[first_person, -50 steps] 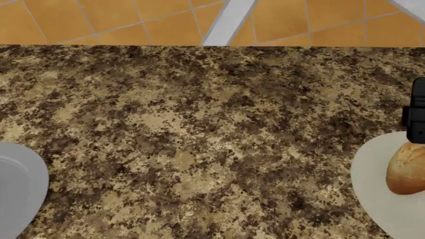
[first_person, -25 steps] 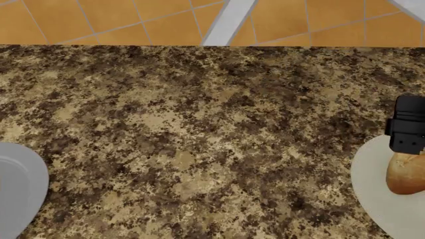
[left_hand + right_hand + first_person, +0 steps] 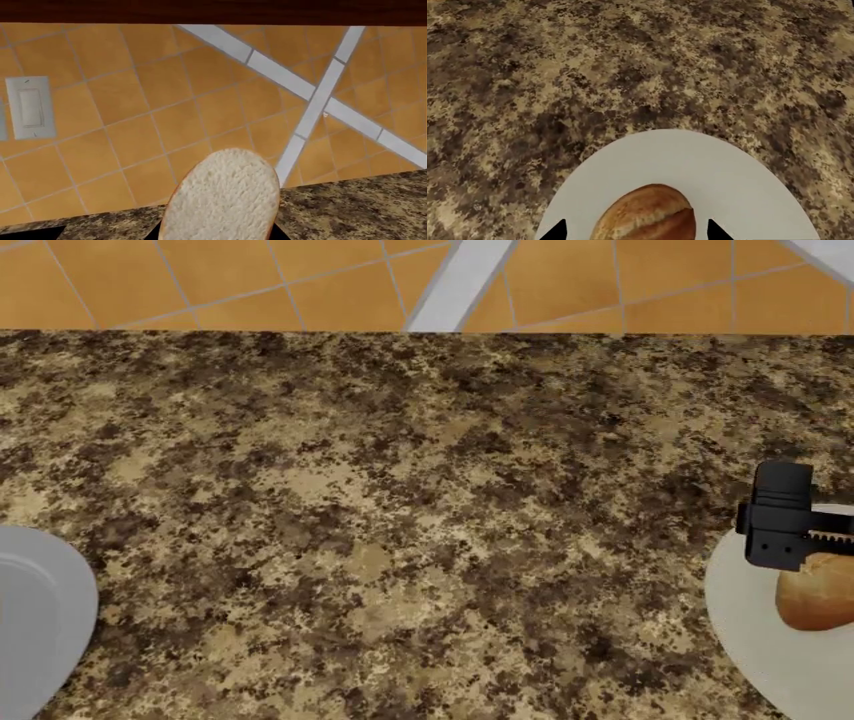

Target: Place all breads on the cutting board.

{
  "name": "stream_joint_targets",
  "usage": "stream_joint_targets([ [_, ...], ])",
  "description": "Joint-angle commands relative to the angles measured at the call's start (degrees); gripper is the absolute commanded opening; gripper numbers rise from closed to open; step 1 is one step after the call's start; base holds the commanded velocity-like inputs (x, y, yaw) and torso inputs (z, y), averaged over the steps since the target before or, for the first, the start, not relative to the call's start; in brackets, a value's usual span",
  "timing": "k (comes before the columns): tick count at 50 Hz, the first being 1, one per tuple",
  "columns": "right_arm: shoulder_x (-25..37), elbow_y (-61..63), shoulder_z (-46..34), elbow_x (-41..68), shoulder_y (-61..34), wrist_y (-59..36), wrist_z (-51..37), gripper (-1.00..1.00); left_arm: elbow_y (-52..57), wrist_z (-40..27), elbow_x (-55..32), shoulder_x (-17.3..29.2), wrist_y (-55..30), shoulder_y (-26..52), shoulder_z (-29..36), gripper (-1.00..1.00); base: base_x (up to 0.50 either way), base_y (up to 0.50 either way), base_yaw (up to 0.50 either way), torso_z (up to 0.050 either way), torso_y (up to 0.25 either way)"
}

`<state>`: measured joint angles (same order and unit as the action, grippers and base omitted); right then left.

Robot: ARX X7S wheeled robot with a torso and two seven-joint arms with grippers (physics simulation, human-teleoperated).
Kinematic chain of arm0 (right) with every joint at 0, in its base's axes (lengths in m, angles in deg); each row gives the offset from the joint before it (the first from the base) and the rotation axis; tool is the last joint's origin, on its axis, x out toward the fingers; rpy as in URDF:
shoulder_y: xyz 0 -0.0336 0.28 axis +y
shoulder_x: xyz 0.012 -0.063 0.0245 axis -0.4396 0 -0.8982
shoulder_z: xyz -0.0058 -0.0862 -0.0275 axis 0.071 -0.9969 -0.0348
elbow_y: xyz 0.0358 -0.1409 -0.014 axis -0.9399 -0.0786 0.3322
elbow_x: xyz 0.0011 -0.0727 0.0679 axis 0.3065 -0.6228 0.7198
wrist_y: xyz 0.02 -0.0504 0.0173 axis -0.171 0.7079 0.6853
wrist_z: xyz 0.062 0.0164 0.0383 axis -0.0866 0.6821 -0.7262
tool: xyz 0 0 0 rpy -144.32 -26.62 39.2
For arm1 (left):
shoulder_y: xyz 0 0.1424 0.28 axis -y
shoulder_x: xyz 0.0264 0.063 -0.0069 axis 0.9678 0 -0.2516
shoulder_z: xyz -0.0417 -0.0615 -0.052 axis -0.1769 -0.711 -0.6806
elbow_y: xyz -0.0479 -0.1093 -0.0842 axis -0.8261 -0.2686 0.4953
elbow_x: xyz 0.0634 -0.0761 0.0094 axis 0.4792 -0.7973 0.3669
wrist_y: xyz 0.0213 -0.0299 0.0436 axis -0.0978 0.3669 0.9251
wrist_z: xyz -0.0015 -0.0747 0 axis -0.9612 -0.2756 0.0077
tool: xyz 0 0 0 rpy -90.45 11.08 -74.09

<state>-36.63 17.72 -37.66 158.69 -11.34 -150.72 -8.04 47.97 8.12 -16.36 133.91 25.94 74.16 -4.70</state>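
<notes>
Right wrist view: open right pincer (image 3: 635, 231) straddles the loaf (image 3: 646, 214) on a plate (image 3: 707, 165).

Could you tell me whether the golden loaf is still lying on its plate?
Yes: the loaf lies on the grey plate, open right gripper straddling it.

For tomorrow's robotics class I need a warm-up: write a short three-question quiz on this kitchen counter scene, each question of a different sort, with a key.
1. True or false: the loaf lies on a grey plate.
2. Multiple choice: the cut bread in the left wrist view shows mostly A) its white crumb face, B) a burnt crust, C) a wrapper.
3. Fill in: in the head view the right claw hangs over the plate's ____ edge.

Key: 1 true; 2 A; 3 far.
</notes>
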Motion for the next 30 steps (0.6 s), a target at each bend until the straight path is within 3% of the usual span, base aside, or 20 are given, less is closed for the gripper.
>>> stream_joint_targets([
  [1, -0.69, -1.20, -1.00, -1.08, 0.68, 0.65, 1.33, 1.00, -0.06, 0.30, -1.50, 0.01, 1.31, 0.12, -0.04, -1.00, 0.00, 0.00, 0.00, 0.000, 0.000],
  [30, -0.32, -1.60, -2.91, -2.18, 4.51, 1.82, 2.63, 1.00, 0.18, -0.06, -0.74, -0.13, 2.93, -1.09, 0.32, -1.00, 0.00, 0.00, 0.00, 0.000, 0.000],
])
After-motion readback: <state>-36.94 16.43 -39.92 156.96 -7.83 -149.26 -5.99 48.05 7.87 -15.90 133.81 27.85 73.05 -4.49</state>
